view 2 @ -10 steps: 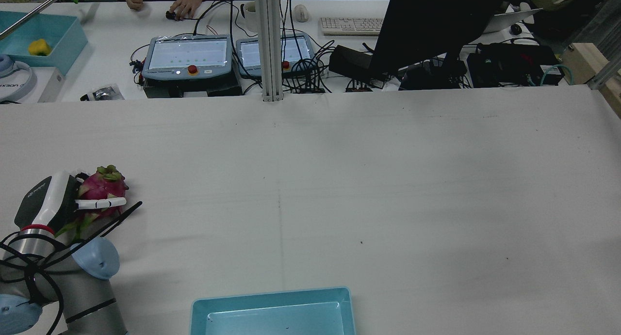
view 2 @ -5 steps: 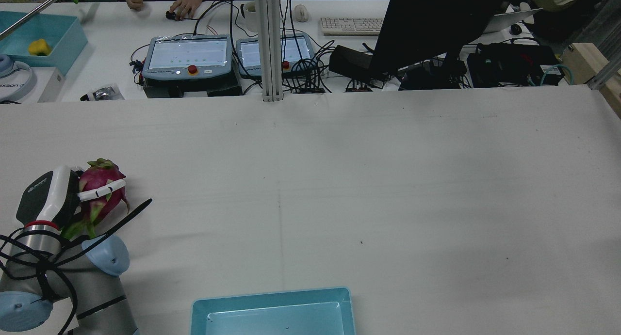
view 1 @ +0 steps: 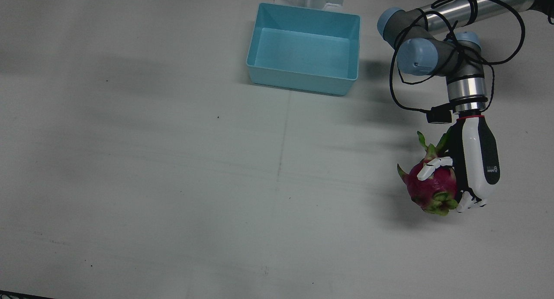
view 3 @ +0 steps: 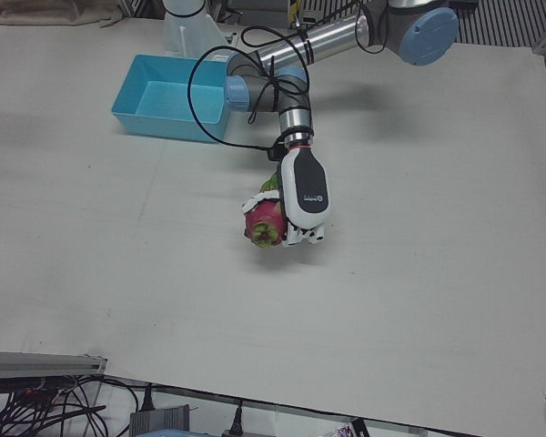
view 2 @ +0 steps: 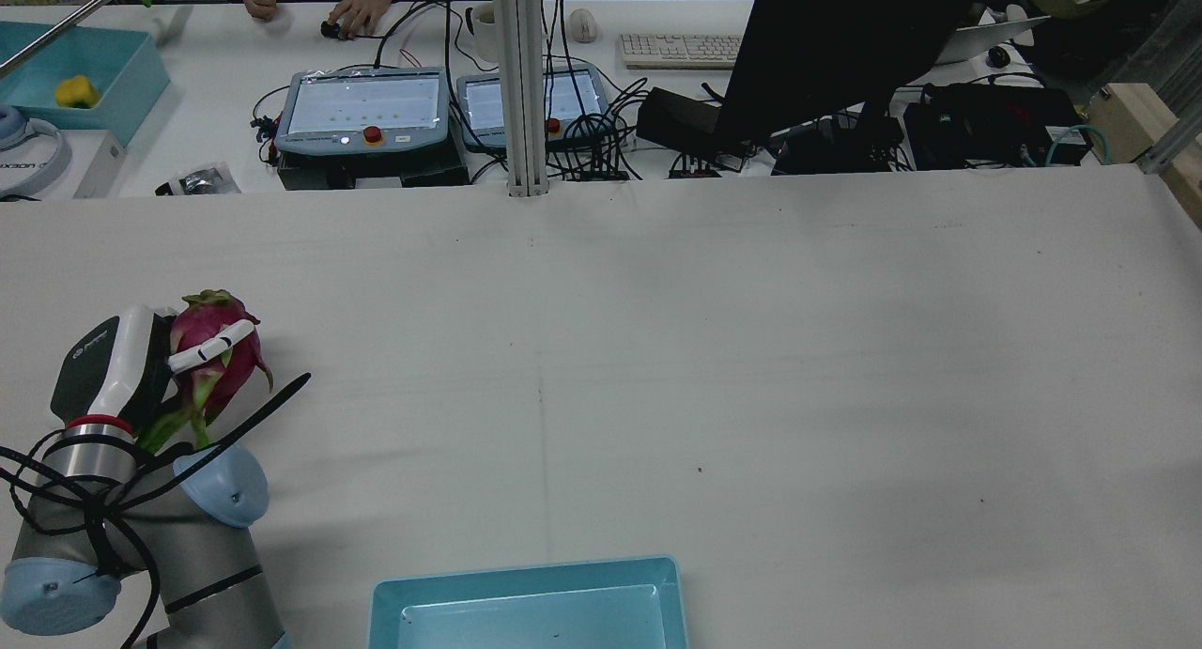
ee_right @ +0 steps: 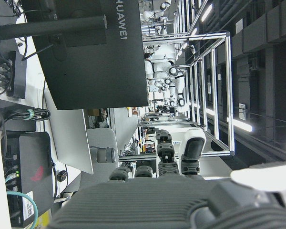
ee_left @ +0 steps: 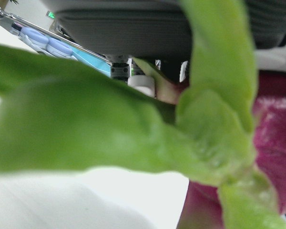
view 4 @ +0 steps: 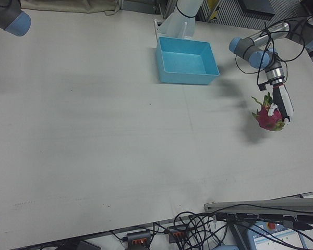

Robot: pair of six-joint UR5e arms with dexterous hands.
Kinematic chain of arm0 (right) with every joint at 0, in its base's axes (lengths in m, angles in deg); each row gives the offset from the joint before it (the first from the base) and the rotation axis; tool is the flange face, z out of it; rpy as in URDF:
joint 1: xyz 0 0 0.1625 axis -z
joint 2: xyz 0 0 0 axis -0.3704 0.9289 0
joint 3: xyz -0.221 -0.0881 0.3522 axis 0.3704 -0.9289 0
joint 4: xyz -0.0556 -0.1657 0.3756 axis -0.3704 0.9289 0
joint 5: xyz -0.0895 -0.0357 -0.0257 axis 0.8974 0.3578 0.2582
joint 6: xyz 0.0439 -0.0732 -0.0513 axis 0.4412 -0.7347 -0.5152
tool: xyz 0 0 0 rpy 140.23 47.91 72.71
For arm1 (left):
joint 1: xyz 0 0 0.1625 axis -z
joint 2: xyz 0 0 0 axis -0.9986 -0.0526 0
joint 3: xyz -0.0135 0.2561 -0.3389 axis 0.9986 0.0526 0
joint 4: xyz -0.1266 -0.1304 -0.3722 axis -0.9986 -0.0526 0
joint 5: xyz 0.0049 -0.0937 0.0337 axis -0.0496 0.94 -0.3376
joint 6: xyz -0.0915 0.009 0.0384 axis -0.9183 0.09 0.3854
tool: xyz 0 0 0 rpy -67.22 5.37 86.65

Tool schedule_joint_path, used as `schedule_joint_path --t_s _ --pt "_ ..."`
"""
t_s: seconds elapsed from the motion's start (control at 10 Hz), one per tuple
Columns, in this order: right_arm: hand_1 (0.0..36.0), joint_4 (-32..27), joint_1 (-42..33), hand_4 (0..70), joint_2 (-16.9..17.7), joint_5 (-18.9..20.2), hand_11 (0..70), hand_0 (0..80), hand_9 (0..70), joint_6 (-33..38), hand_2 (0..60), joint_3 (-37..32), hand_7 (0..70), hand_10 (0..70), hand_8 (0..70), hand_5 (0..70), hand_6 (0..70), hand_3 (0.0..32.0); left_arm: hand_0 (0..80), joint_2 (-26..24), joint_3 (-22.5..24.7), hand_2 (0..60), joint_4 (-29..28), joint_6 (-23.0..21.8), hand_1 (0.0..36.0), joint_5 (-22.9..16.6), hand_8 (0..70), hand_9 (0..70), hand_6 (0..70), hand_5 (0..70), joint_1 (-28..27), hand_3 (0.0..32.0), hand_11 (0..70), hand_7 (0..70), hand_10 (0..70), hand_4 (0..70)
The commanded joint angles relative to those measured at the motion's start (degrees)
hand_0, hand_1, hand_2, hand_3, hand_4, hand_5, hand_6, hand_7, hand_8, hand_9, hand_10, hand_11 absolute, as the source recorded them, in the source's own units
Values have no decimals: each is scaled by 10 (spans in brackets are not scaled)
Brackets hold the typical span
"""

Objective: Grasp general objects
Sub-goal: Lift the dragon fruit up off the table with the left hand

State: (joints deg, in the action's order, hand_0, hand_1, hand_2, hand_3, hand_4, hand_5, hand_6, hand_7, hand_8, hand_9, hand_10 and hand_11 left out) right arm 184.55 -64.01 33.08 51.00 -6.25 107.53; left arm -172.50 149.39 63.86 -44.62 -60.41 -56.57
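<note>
OK, left hand [view 1: 474, 169] is wrapped around the magenta, green-scaled dragon fruit [view 1: 433, 186]; keep your fingers firm, lift smoothly, avoid tilting.

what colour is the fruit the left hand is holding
The dragon fruit is magenta-pink with green leafy tips, clearest in the front view.

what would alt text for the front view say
The left robot hand grips a pink dragon fruit at the right of a white table, seen from above. An empty blue bin sits near the top centre.
</note>
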Motion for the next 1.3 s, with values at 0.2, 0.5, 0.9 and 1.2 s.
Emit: schedule_joint_path --t_s 0.2,0.5,0.9,1.2 --pt "0 0 0 0 0 0 0 0 0 0 0 0 0 0 0 0 0 0 0 3 34 600 -214 9 0 -79 700 700 700 502 10 0 700 525 700 643" --pt "0 0 0 0 0 0 0 0 0 0 0 0 0 0 0 0 0 0 0 -4 49 600 -416 58 0 -287 700 700 700 429 116 0 700 466 700 502" --pt "0 0 0 0 0 0 0 0 0 0 0 0 0 0 0 0 0 0 64 -3 115 600 -524 70 10 -476 700 700 700 451 220 0 700 598 700 700" --pt "0 0 0 0 0 0 0 0 0 0 0 0 0 0 0 0 0 0 302 -2 132 600 -570 106 10 -507 700 700 700 466 165 0 700 700 700 700"
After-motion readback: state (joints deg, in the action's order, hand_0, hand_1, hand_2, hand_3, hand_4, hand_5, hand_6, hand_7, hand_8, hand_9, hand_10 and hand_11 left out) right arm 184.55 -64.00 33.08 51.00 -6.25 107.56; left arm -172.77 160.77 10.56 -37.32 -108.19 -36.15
